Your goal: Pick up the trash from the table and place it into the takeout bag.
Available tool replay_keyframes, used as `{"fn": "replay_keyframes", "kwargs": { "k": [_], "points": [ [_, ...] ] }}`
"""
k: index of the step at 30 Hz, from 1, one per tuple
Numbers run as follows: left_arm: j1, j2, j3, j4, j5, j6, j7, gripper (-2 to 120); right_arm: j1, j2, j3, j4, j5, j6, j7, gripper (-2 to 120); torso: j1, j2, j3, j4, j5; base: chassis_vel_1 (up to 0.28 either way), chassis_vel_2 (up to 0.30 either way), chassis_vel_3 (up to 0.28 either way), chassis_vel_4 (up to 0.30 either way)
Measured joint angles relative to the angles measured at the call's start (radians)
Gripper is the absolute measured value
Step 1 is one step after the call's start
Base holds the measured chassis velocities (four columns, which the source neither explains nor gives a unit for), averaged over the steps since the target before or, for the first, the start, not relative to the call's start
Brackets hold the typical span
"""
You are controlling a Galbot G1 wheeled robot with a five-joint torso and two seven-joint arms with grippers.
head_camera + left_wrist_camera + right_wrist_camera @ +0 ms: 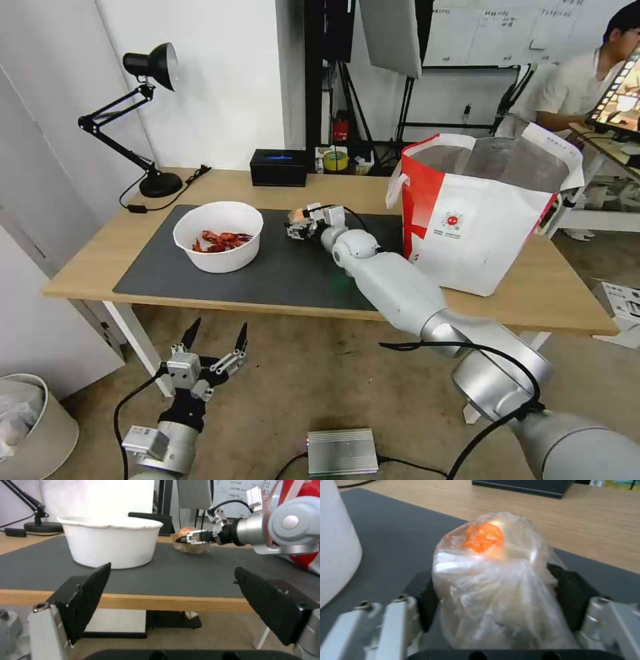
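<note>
My right gripper (pixel 493 600): black pads, silver frame, round a clear bag (pixel 493 580) w/ orange content. Bowl (pixel 219 235) white, red shells (pixel 221 241) inside. Mat (pixel 280 267) dark grey on light-wood table (pixel 100 260). Takeout bag (pixel 477 220) white w/ red side panel, round red logo, silver lining. Lamp (pixel 143 113) and box (pixel 279 167) black.

A light-wood table (pixel 87 267) was topped by a dark grey mat (pixel 280 273), on which 1 white bowl (pixel 219 236) and a small clear bag (pixel 493 580) were set. The lamp (pixel 143 120) and black box (pixel 279 167) were parked on bare wood, the takeout bag partly on the mat.
</note>
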Motion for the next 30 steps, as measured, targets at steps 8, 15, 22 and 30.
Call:
{"fn": "replay_keyframes", "kwargs": {
  "k": [8,15,22,30],
  "points": [
    [0.000,-0.001,0.003,-0.001,0.000,0.000,0.000,100,-0.028,-0.047,0.000,0.073,0.011,-0.008,0.018,39,0.000,0.000,0.000,0.0001,0.0001,0.000,0.000,0.000,0.000],
    [0.008,-0.001,0.002,-0.015,0.004,0.000,0.000,100,-0.065,-0.123,-0.003,0.211,0.070,-0.020,0.055,11,0.000,0.000,0.000,0.0002,0.0002,0.000,0.000,0.000,0.000],
    [0.021,-0.006,0.002,-0.029,0.013,-0.001,0.000,100,-0.101,-0.205,0.009,0.367,0.125,-0.037,0.091,2,0.000,0.000,0.000,0.0001,0.0002,0.000,0.000,0.000,0.000],
    [0.041,-0.014,-0.002,-0.051,0.027,-0.003,0.000,100,-0.222,-0.367,0.103,0.764,0.175,-0.060,0.153,2,0.000,0.000,0.000,0.0002,0.0002,0.000,0.000,0.000,0.000]
  ]
}}
